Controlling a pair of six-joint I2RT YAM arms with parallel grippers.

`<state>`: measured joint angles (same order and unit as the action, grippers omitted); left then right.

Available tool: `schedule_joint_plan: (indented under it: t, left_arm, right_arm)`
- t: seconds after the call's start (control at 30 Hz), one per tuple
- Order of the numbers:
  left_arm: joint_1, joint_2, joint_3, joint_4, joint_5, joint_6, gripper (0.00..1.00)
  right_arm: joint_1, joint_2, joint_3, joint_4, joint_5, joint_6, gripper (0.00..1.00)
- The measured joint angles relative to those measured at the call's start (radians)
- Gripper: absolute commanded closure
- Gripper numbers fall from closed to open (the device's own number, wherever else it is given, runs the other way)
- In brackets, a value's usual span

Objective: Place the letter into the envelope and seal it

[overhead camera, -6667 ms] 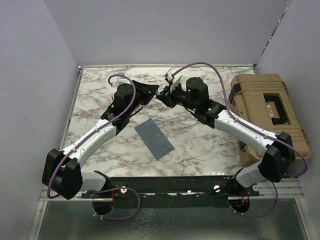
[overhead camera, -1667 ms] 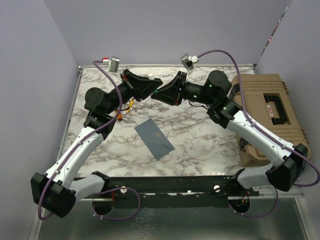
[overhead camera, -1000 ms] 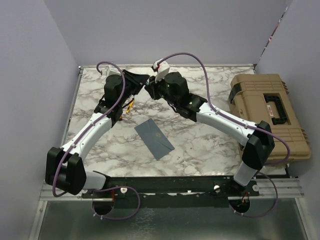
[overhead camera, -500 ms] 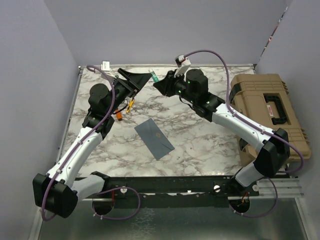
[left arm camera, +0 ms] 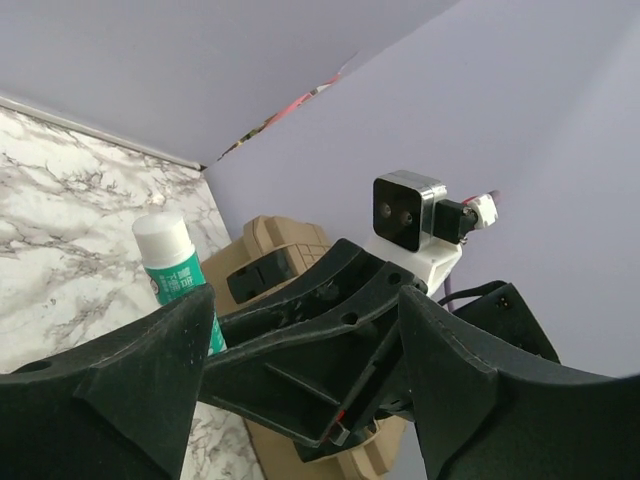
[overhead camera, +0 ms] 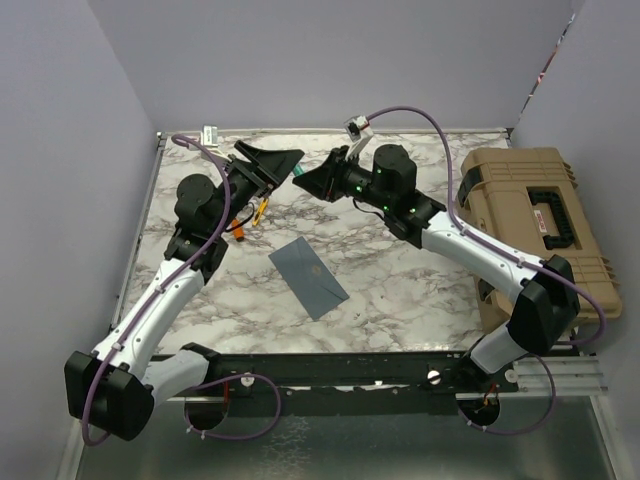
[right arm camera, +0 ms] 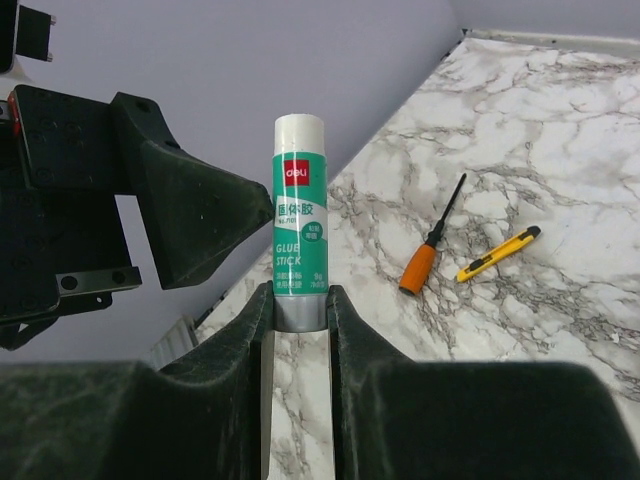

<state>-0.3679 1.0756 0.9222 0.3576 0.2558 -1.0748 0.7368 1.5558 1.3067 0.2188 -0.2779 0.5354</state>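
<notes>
Top view: the envelope [overhead camera: 308, 277] lies flat on the marble table [overhead camera: 420, 290], centre frame. Its long axis runs upper left to lower right, and there's a small pale mark mid-face. Can't tell if the flap is stuck down. The letter isn't visible in any view; my guess is it's already inside. Both grippers are raised in the upper centre, with the envelope down-frame and well apart from both, neither arm clearly nearer. The right gripper [overhead camera: 312, 180] is clamped on a glue stick [overhead camera: 300, 172]. The left gripper [overhead camera: 285, 163] faces it, just beside. Tan case [overhead camera: 530, 225] at right; screwdriver [overhead camera: 240, 226] and yellow knife [overhead camera: 262, 208] upper left.

Left wrist: the left gripper's fingers are spread wide with nothing between them. The stick's white cap sits left of centre, beside the left-hand finger and not in the gap. The right gripper fills the middle.

Right wrist: the stick stands upright centre frame, pinched at its base, cap on. The label reads "deli" and "GLUE STICK"; the other characters I can't read.

Likely next is a handover, so the left gripper needs to close on the stick before the right one lets go.
</notes>
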Motion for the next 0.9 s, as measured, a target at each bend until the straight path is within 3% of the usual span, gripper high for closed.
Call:
schedule_joint_plan:
  t: [0.27, 0.43, 0.57, 0.73, 0.9]
  left_arm:
    - [0.000, -0.008, -0.012, -0.002, 0.002, 0.008, 0.32]
    - [0.000, -0.031, -0.021, -0.035, -0.003, 0.015, 0.23]
    - [0.000, -0.042, -0.027, -0.061, -0.006, 0.016, 0.22]
    - [0.000, -0.015, -0.027, -0.068, -0.005, 0.013, 0.47]
    - [0.000, 0.004, -0.026, -0.055, 0.015, 0.014, 0.61]
  right_arm:
    - [0.000, -0.019, -0.049, 0.047, -0.018, 0.043, 0.99]
    - [0.000, -0.032, -0.071, 0.066, -0.003, 0.060, 0.99]
    - [0.000, -0.045, -0.072, 0.099, -0.002, 0.067, 0.99]
    - [-0.002, -0.053, -0.072, 0.141, -0.024, 0.067, 1.00]
    - [-0.005, -0.053, -0.074, 0.155, -0.054, 0.076, 0.99]
